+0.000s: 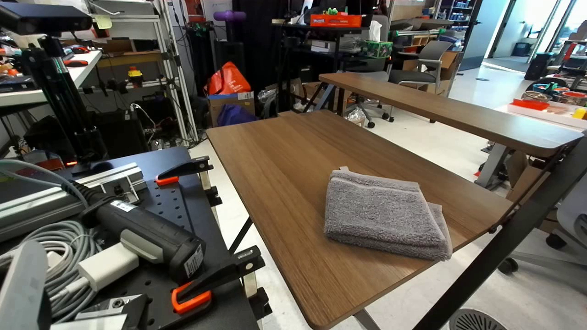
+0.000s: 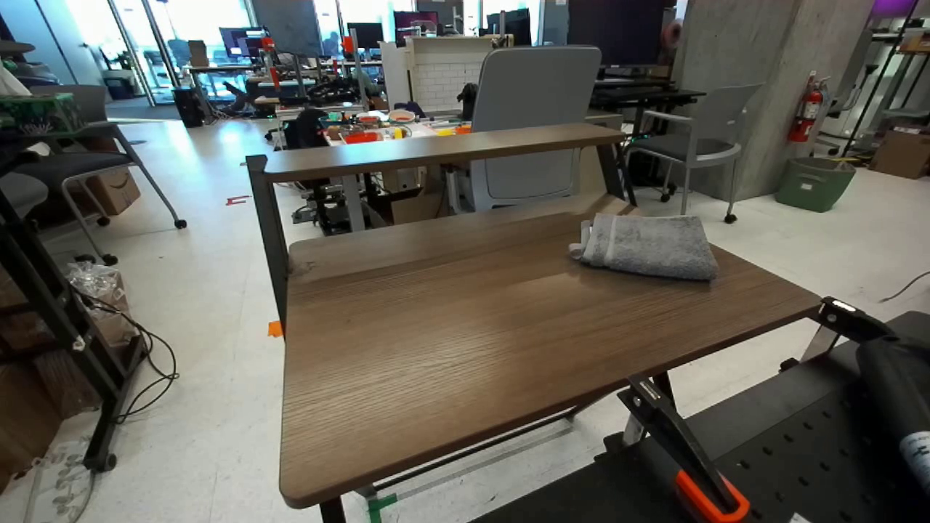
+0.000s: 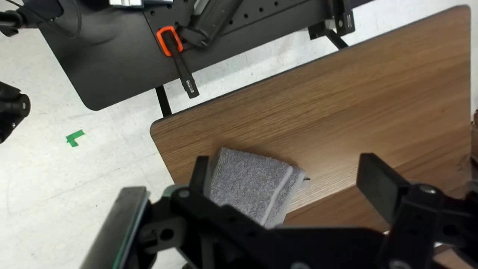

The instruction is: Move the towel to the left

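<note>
Folded towel (image 1: 383, 213) sits on the table (image 1: 289, 178), near one end, and look, the gripper (image 3: 287, 177), fingers spread wide apart

A brown, round-cornered wood-grain tabletop (image 2: 436, 341) carries a folded grey terry-cloth towel (image 1: 380, 211), which lies near one short end, its thick layers stacked flat. Along one long side runs a raised shelf (image 2: 450, 149) in matching brown (dark uprights (image 2: 268, 232) support it at both ends).

Beyond the jaws, wood-grained surface (image 3: 366, 97) and pale floor (image 3: 112, 160) noted. Farther from the jaws, grey chair (image 2: 719, 120), concrete pillar (image 2: 774, 43) and bright windows (image 2: 200, 18) recorded.
</note>
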Tool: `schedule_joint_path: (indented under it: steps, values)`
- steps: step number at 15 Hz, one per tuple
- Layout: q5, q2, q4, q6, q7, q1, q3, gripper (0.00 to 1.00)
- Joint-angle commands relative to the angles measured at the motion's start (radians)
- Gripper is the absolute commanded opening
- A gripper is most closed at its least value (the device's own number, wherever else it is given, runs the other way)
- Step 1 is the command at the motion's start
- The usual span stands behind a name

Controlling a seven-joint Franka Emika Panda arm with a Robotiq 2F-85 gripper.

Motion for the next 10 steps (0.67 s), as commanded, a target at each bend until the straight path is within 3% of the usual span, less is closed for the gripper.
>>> schedule_joint_path:
  steps: [1,10]
  values:
    - [0.072,0.252,0.134,0.081,0.007,-0.017,-0.021,1.0]
    - [0.209,0.66,0.421,0.153,0.095,-0.034,0.015,1.0]
